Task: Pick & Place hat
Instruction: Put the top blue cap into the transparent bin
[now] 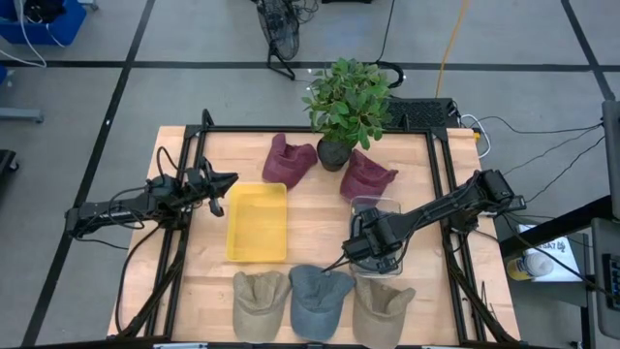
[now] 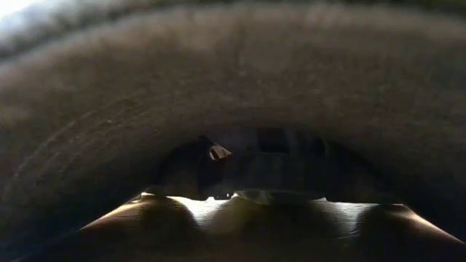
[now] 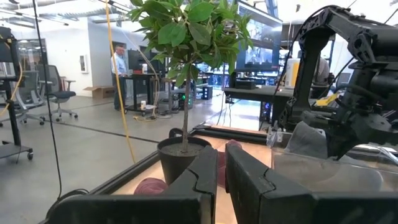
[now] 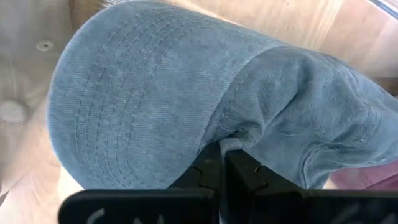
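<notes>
At the clear bin, right of the yellow tray (image 1: pixel 258 222): blue-grey cap (image 4: pixel 186 106), my right gripper (image 4: pixel 222 163) clamped on its fabric; my left gripper (image 3: pixel 220 176) nearly closed, empty.

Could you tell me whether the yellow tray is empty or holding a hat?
Empty: the high view shows the yellow tray bare inside, with every hat outside it.

My gripper (image 3: pixel 220 180) sits low in front of me, its two dark fingers (image 3: pixel 198 180) nearly together with only a thin gap between them. Just past them stands a potted plant (image 3: pixel 183 68) in a black pot on the wooden counter (image 3: pixel 249 137), with maroon hats (image 3: pixel 151 185) lying beside the pot. The other arm (image 3: pixel 348 68) reaches over a clear bin (image 3: pixel 329 174). A person (image 3: pixel 119 65) stands far back in the room.
</notes>
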You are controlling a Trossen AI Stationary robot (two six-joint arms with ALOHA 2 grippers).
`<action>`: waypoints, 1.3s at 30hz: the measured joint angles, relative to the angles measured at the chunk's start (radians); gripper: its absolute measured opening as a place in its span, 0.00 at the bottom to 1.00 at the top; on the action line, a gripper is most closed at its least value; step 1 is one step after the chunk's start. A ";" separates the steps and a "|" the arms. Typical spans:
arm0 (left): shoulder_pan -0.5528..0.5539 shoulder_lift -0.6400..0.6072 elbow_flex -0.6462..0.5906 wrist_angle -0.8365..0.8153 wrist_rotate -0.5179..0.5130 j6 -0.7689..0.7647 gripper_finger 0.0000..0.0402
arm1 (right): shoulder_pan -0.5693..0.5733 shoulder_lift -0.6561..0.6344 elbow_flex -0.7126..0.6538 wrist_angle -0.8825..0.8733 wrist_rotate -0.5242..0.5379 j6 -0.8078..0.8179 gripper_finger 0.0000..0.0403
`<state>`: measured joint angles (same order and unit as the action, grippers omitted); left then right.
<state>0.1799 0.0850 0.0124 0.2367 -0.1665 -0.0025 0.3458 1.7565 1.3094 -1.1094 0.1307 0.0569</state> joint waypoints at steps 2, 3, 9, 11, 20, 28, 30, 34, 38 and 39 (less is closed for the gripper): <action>0.000 0.000 0.000 0.000 0.000 0.000 0.09 | 0.000 -0.003 0.000 -0.001 0.002 0.001 0.00; 0.000 0.000 0.000 0.000 0.000 0.000 0.09 | 0.000 -0.008 0.000 -0.001 0.002 0.006 0.00; 0.000 0.000 0.000 0.000 0.000 0.000 0.09 | 0.000 -0.069 -0.004 0.009 0.020 0.013 0.10; 0.000 0.000 0.000 0.000 0.000 0.000 0.09 | 0.001 -0.098 -0.005 0.013 0.028 0.030 0.15; 0.000 0.000 0.000 0.000 0.000 -0.001 0.09 | 0.002 -0.233 -0.005 0.021 0.028 0.064 0.34; 0.000 0.000 0.000 0.000 0.000 -0.002 0.09 | 0.019 -0.337 -0.003 -0.056 0.032 0.107 0.26; 0.000 0.000 0.000 0.000 0.000 -0.001 0.09 | 0.027 -0.341 -0.003 -0.108 0.041 0.133 0.17; 0.000 0.000 0.000 0.000 0.000 -0.002 0.09 | 0.035 -0.340 -0.003 -0.180 0.006 0.179 0.02; 0.000 0.000 0.000 0.000 0.000 -0.002 0.09 | 0.036 -0.340 -0.013 -0.147 -0.002 0.191 0.02; 0.000 0.000 0.000 0.000 0.000 -0.002 0.09 | 0.036 -0.340 -0.022 -0.135 -0.005 0.190 0.01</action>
<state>0.1799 0.0849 0.0124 0.2371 -0.1665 -0.0048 0.3817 1.4166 1.2874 -1.2442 0.1257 0.2466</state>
